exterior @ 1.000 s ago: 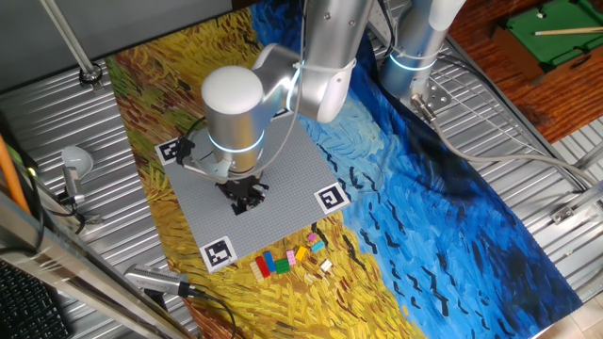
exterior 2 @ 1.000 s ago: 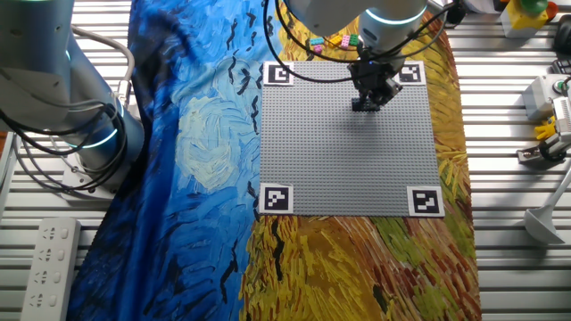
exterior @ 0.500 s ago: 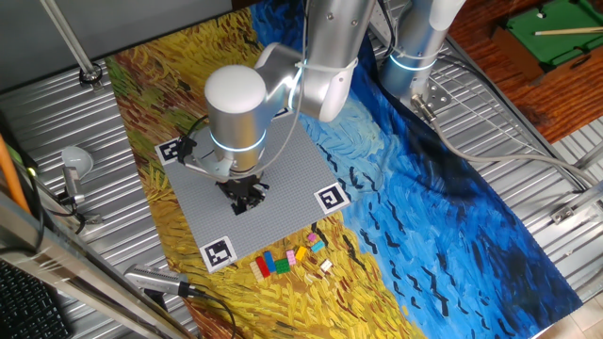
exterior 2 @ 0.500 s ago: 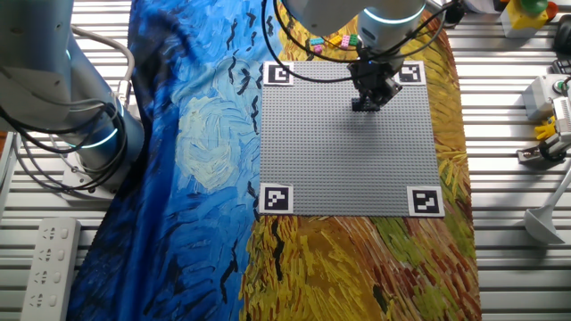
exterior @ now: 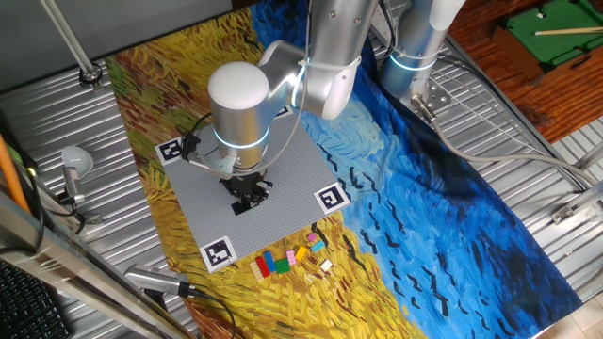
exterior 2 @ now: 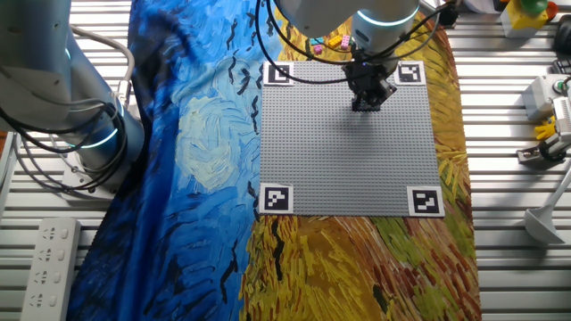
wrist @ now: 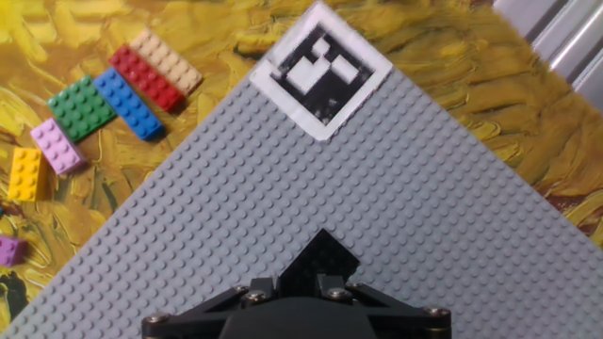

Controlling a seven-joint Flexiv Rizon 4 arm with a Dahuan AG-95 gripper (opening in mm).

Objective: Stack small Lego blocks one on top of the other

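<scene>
Gripper (wrist: 300,299) over flat black brick (wrist: 318,258) on grey baseplate (wrist: 415,198)

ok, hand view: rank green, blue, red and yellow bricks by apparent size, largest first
1. Green brick, the widest plate.
2-3. Blue brick and red brick: both long and narrow, and they look alike, so I won't rank them.
4. Yellow brick, clearly the smallest.
All lie on the cloth at similar distance from the camera.

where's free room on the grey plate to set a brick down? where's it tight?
The grey studded baseplate is bare between its four black-and-white corner markers, apart from the flat black brick under the gripper. It is crowded off the plate on the yellow cloth, where the red, blue and green bricks lie.
</scene>
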